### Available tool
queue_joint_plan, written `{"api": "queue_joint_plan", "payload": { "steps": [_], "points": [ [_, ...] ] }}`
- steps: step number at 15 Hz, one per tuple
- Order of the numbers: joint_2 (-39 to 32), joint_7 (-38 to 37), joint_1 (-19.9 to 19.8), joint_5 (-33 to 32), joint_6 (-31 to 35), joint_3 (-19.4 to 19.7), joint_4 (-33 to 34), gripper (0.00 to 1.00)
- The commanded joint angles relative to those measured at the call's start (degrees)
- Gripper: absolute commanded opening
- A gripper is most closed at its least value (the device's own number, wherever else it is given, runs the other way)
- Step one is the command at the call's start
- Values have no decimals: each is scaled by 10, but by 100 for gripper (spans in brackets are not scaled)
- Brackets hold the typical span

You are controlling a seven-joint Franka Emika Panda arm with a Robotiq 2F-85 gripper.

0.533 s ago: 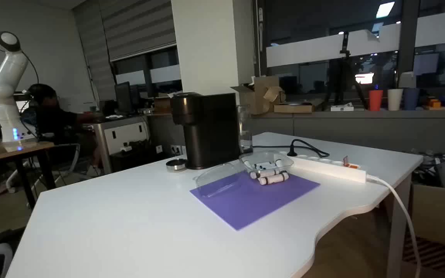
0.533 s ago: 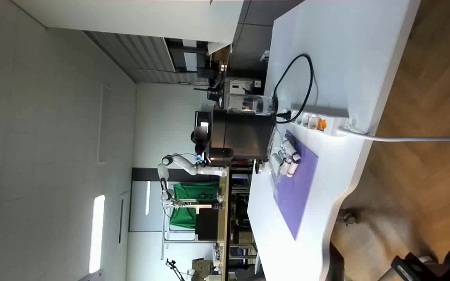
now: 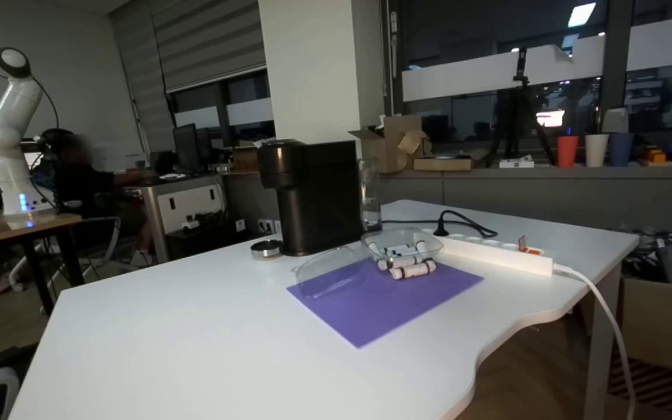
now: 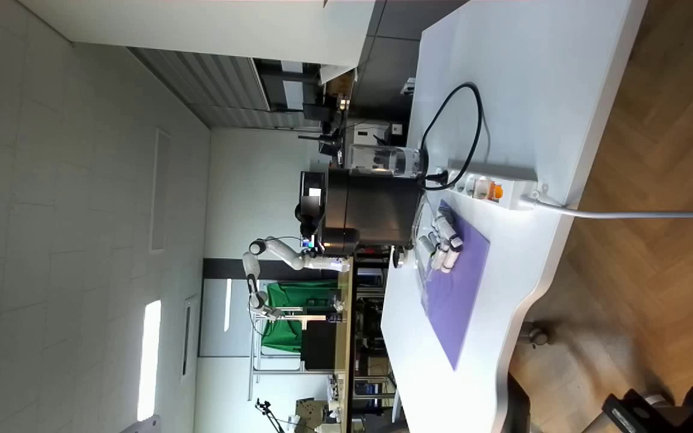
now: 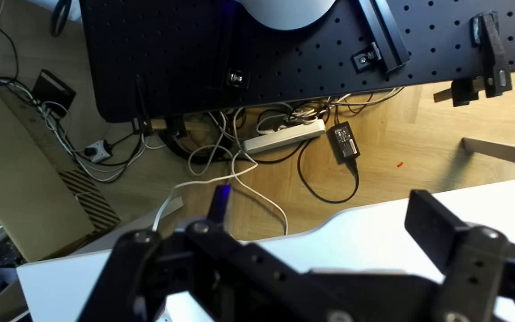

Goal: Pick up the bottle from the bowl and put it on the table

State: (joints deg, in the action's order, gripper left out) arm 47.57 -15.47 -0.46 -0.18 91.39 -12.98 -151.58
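We are seeing nothing shift on the table [image 3: 184, 338]: white bottles [image 3: 401, 251] are lying in and beside the bowl [image 3: 437, 244], our gripper [image 5: 322, 208] is hanging spread and empty, pickup apparently still pending.

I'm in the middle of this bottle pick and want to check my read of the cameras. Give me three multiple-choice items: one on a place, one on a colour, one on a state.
1. Where is the see-through bowl?
A. On the floor
B. On the table
C. On the windowsill

2. What colour is the mat?
A. Green
B. Orange
C. Purple

3. How does the claw stand?
A. Open
B. Shut on the bottle
C. Shut with nothing in it

Right letters:
1. B: both exterior views show it there, beside the coffee machine.
2. C: it is plainly purple in both exterior views.
3. A: in the wrist view the fingers stand wide apart.
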Motion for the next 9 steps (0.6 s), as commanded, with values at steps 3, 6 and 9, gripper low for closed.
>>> {"api": "queue_joint_plan", "payload": {
  "steps": [3,6,9],
  "points": [
    [-2,-6,11,-5,-1,9,1,100],
    [-85,28,-21,-66,105,29,16,100],
    [-183,49,-48,-141,236,56,37,100]
  ]
}}
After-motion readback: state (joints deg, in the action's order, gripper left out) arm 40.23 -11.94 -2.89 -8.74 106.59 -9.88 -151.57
